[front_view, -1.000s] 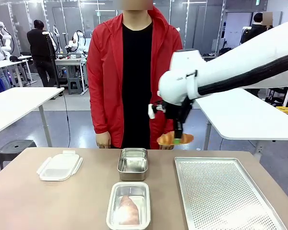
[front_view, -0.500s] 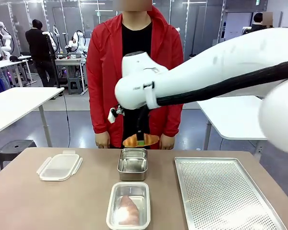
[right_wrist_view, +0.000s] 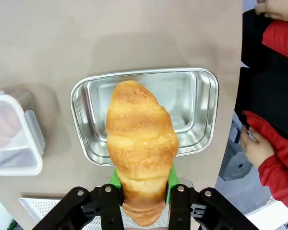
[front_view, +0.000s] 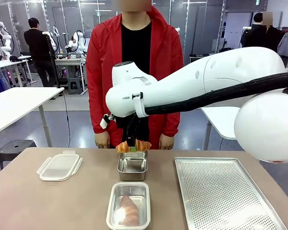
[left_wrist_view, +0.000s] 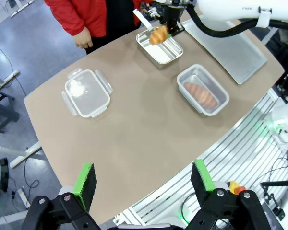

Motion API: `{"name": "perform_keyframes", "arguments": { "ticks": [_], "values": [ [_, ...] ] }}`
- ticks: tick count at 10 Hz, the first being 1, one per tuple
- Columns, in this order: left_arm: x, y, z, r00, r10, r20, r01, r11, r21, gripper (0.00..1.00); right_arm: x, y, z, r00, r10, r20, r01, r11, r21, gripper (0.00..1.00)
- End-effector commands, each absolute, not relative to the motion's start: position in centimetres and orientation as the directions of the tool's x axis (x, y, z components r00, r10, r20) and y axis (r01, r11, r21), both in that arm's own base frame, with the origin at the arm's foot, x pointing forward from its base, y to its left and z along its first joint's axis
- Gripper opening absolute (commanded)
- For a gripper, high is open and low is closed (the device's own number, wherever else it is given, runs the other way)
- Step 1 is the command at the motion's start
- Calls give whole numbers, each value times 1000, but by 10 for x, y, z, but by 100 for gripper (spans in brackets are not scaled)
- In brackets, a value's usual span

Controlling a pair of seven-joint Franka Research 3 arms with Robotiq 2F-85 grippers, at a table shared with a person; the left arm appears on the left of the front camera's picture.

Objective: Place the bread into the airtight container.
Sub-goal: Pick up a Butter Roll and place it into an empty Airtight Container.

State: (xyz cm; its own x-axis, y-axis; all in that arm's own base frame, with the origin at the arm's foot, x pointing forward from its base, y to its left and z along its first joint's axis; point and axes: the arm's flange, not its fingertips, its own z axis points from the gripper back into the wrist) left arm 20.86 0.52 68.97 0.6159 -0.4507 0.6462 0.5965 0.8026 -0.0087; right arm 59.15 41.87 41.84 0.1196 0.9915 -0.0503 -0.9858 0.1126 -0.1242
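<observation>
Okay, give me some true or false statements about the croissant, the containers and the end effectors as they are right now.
1. The right end effector grips a croissant. True.
2. The croissant rests inside the steel pan. False: it is held in the air above the pan.
3. The clear plastic container is empty. False: a bread roll lies in it.
4. The lid lies on the table, apart from the clear plastic container. True.
5. The left end effector is shut on something. False: it is open and holds nothing.
</observation>
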Motion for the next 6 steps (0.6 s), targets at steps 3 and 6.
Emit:
{"name": "perform_keyframes", "arguments": {
  "ticks": [3,6],
  "values": [
    [209,4,692,606,-457,651,610,792,-11,100,589,420,419,92,994,-55,-989,84,-123,38],
    [209,4,692,606,-457,651,610,792,-11,100,586,403,405,303,945,-126,-953,297,-66,38]
  ]
}}
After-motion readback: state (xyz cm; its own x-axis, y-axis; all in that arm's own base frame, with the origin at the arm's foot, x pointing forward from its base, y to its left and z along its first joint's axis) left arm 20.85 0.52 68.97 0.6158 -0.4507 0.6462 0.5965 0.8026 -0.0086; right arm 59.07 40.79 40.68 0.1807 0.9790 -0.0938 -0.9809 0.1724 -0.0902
